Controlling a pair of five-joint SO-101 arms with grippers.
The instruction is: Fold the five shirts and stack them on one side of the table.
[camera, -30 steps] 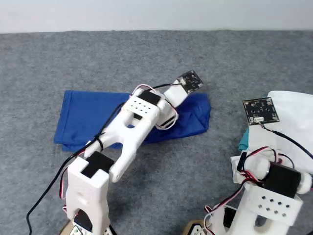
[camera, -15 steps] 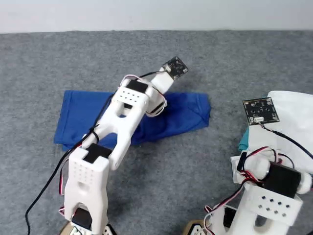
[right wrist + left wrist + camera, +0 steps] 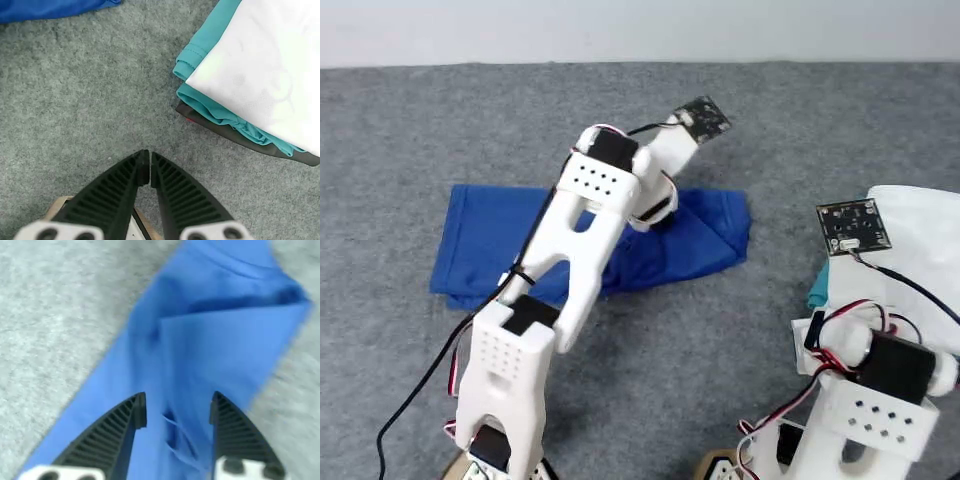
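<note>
Lying beneath the left gripper, whose jaws gape wide, the blue shirt is ungripped; the arm has swung slightly rightward.

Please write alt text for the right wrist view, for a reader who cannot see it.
The right gripper, shut, hangs over the grey table beside a stack of folded shirts, white on top of teal and a dark one. A corner of the blue shirt lies farther off.
</note>
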